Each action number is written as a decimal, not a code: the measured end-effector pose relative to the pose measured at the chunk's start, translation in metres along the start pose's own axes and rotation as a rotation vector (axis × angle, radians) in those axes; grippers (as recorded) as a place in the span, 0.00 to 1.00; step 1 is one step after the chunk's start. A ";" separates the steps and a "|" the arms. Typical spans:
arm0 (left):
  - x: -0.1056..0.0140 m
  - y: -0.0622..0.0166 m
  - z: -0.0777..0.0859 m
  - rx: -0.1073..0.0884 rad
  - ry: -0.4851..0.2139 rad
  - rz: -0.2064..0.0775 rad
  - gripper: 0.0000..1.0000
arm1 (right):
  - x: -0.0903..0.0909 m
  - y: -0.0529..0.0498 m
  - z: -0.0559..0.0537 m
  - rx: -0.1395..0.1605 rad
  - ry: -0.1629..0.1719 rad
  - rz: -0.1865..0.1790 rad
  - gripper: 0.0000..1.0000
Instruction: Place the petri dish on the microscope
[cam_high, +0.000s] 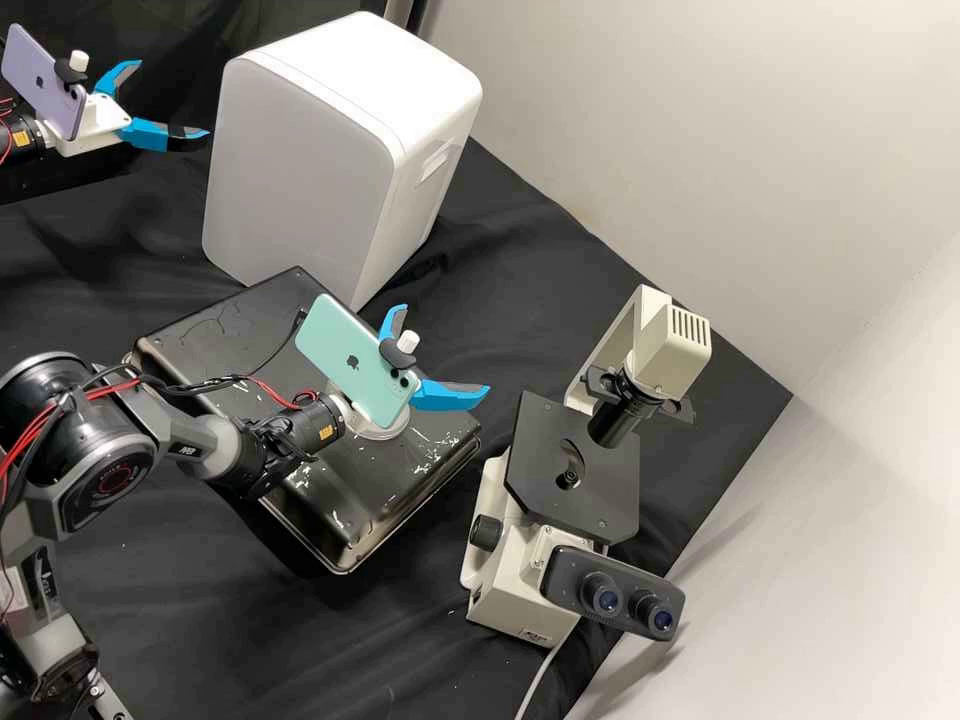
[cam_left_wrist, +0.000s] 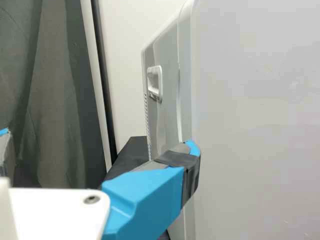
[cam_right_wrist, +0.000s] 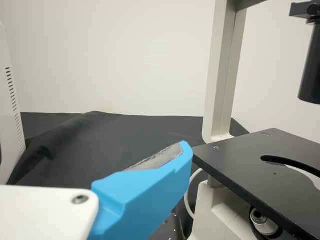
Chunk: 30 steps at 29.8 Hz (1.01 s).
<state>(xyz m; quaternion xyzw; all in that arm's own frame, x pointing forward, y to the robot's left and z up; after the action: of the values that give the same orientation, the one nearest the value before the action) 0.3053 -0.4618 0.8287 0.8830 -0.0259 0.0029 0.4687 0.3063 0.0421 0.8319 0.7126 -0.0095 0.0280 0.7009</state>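
**Bench** (cam_high: 540, 260): black cloth. Its right edge runs diagonally below the white wall. An open strip of cloth lies between the white cabinet and the microscope.

**White cabinet** (cam_high: 330, 150): upright and round-cornered, at the back of the bench. Its foot stands just behind the far corner of the tray.

**Tray** (cam_high: 225, 335): dark, scuffed metal, lying flat at mid-bench. Its right corner is just beside the microscope base, with a narrow band of cloth between them.

**Microscope** (cam_high: 505, 570): cream body, near the bench's right edge, with the eyepieces (cam_high: 625, 603) at the cloth's border. The black stage (cam_high: 605, 490) is bare. The dark condenser (cam_high: 615, 420) hangs over the stage's round opening, and the right wrist view shows clear air under it.

**Right gripper** (cam_high: 443, 350): low over the right part of the tray, pointing toward the stage. The fingers are spread wide and hold nothing. The lower fingertip is a short gap away from the stage's near edge.

**Left gripper** (cam_high: 170, 98): at the far left, raised beside the upper flank of the cabinet. The fingers are spread wide and hold nothing.

**Petri dish** (cam_high: 380, 430): clear and round, resting on the tray beneath the body of the right gripper. It is partly hidden and lies apart from the microscope.
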 end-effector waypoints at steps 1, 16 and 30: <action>0.000 0.0000 0.000 0.000 0.000 0.000 1.00 | 0.000 0.000 0.000 0.000 0.000 0.000 1.00; 0.000 -0.0002 0.001 -0.004 0.000 0.000 1.00 | 0.000 0.000 0.000 0.000 0.000 0.000 1.00; -0.027 -0.0142 0.053 0.000 -0.152 -0.056 1.00 | 0.000 0.000 0.000 0.000 0.000 0.000 1.00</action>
<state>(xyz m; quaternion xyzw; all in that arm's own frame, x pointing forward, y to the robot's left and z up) 0.2780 -0.4967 0.7864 0.8811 -0.0366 -0.0772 0.4651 0.3063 0.0421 0.8319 0.7126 -0.0095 0.0280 0.7009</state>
